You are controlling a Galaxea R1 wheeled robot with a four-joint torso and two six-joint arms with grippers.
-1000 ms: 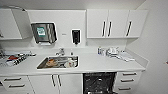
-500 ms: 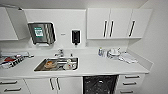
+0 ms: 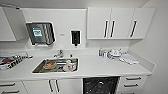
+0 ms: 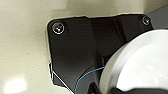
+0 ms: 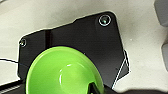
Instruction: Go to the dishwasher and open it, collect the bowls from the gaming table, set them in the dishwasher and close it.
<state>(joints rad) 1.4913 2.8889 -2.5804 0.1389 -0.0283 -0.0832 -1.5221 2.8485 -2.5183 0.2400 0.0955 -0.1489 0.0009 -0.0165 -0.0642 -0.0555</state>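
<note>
Right pincer's green bowl [image 5: 65,72]; left's white bowl [image 4: 140,65].

White counter [image 3: 95,66]: dishes [image 3: 113,53], cloth [image 3: 128,59], sink [image 3: 56,65].

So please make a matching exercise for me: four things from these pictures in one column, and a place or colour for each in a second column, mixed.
Things:
1. green bowl
2. white bowl
3. dishwasher
4. sink

Places or colours:
A. set into the counter, dishes inside
B. large in the right wrist view
C. dark opening under the counter
D. large in the left wrist view

Pairs: 1-B, 2-D, 3-C, 4-A
</note>
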